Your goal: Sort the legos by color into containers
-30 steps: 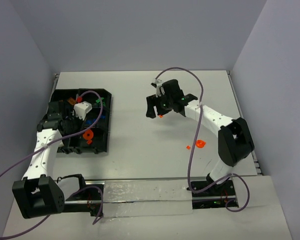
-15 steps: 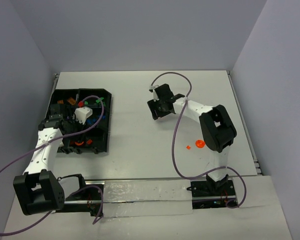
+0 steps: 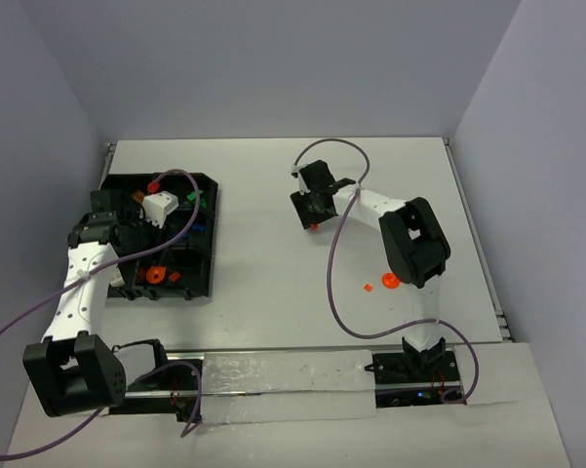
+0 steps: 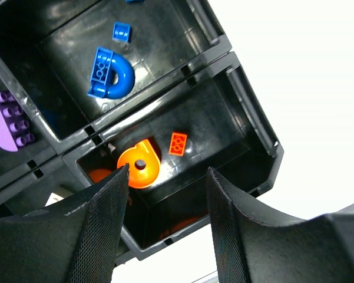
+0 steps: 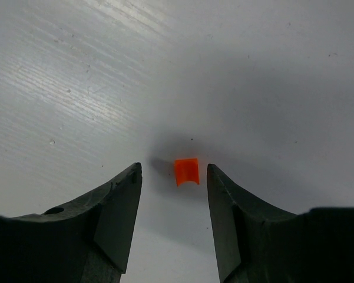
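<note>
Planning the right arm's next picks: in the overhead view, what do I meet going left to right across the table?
Black tray → right gripper, open over a curved orange piece → small orange brick → round orange piece.

No legible text, labels or signs

It was a robotics lab cell: a bare white table (image 3: 263, 195) boxed by plain grey partition walls (image 3: 263, 68) at 9, 12 and 3 o'clock, with the left arm (image 3: 78, 292) and right arm (image 3: 417, 249) bolted to a metal rail (image 3: 283, 375) at 6 o'clock, purple cables (image 3: 331, 288) trailing.
</note>
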You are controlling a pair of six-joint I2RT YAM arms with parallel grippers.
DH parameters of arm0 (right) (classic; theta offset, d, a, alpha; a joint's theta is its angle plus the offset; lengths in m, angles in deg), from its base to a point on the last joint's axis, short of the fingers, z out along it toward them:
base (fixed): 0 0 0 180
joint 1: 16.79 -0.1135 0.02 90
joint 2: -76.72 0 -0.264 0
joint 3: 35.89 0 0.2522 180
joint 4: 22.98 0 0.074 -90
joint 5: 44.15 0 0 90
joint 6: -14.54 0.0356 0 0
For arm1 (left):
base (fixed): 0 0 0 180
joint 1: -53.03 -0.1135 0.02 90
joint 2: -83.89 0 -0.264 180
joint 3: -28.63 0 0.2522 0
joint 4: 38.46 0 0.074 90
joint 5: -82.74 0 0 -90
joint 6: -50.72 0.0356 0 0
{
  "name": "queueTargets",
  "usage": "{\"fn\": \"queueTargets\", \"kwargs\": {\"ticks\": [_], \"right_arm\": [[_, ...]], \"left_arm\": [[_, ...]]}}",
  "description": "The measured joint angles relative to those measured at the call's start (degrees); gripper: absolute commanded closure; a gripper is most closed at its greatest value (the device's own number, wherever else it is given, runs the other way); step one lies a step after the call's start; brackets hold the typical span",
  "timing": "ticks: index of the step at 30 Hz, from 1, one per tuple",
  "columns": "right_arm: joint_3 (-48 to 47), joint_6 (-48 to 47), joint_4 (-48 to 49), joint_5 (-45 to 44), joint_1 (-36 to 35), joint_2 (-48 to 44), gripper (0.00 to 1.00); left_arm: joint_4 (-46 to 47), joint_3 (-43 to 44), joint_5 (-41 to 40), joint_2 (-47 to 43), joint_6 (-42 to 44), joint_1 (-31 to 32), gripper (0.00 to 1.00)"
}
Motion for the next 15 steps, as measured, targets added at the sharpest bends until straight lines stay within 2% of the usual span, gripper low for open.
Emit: {"fn": "queueTargets", "kwargs": {"ticks": [6,15], "right_arm": [[-1.3,-0.2,-1.5,-0.2,0.0,0.6,0.53],[-2.2,-1.3,-4.1,-1.1,0.0,2.3,0.55]], "left_arm": [[-0.3,0.4,1.7,0.0,-0.6,0.0,0.39],[-0.3,0.7,2.9,0.0,-1.1,0.0,0.38]]}}
